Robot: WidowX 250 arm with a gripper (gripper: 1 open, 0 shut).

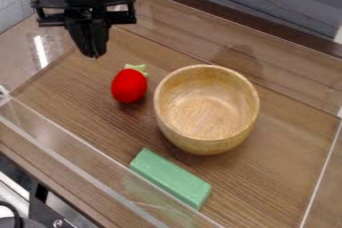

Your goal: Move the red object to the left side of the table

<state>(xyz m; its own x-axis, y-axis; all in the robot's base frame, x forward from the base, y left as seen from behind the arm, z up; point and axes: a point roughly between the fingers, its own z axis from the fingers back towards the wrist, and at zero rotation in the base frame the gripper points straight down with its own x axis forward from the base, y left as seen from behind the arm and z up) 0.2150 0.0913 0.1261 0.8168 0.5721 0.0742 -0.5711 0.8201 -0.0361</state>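
My arm runs out of frame at top edge; only lower section and my gripper (91, 50) visible. Fingers dark and tight together in this view, so gap btwn them too small to judge. Table (80, 132) cut off at left, right and bottom edges. Near acrylic wall blurred by reflections. Dark item at bottom-left corner cropped, can't ID. Bowl (207, 108) hides tabletop behind its rim.

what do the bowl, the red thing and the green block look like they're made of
Bowl: looks like wood, pale with visible grain and a smooth matte finish. Red object: seems soft, maybe plush or foam; matte, rounded, green leafy tip. Green block: flat and matte, possibly foam or painted wood; hard to tell.
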